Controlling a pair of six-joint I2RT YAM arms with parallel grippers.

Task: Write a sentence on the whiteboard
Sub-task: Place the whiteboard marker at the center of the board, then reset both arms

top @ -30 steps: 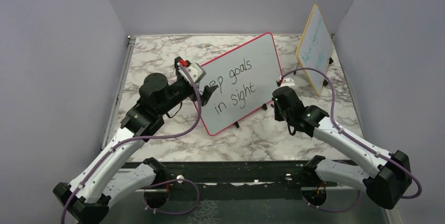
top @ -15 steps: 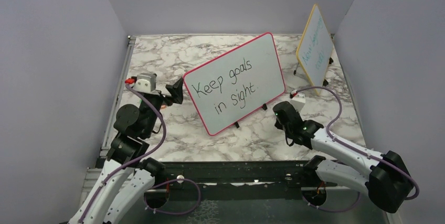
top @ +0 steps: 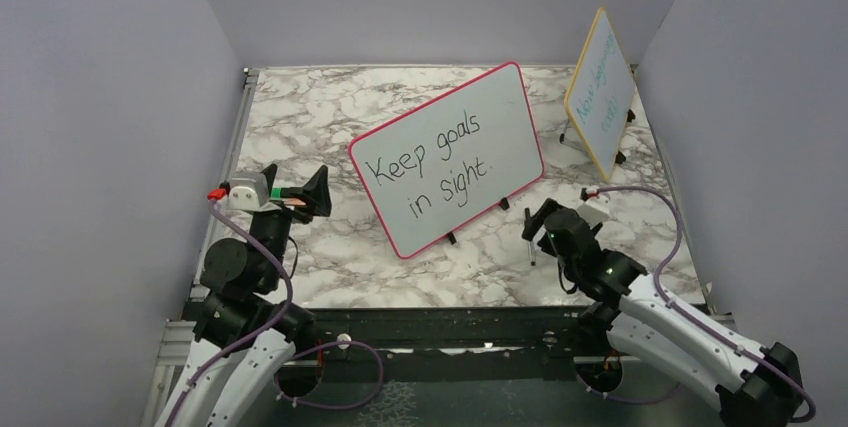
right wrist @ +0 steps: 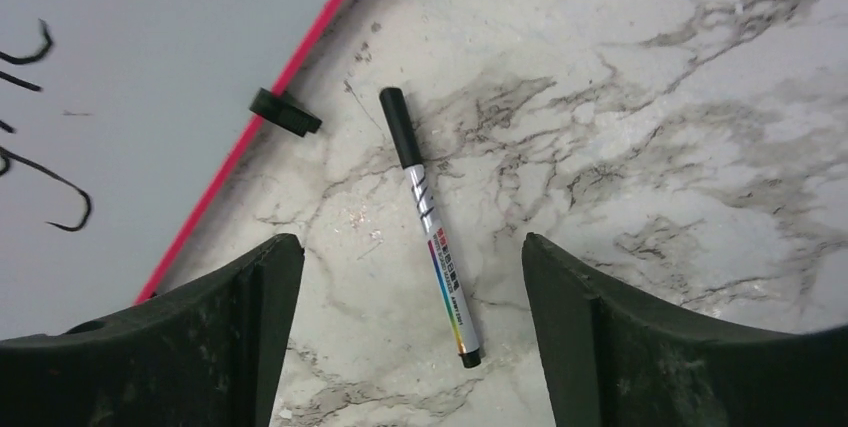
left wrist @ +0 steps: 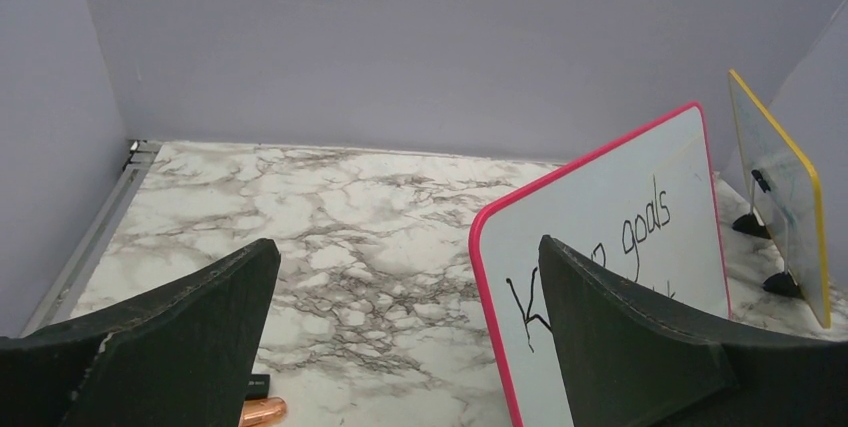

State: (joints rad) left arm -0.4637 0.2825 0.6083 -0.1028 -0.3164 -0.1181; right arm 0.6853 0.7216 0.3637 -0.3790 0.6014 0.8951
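Sentence [top: 432, 162] is showing complete on whiteboard [top: 505, 97], writing seemingly done; marker [right wrist: 432, 232] is lying on tabletop [right wrist: 650, 97] beneath wide-open, empty right gripper [right wrist: 405, 267]; left gripper [left wrist: 405, 267] is gaping empty.

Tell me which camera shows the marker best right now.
Right wrist: the marker lies whole on the marble tabletop, cap and label clear. The top view shows only a thin dark sliver. The left wrist view misses it.

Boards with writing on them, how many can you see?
2. The big pink-framed whiteboard stands in the middle of the table; the smaller yellow board stands at the far right. None seems hidden.
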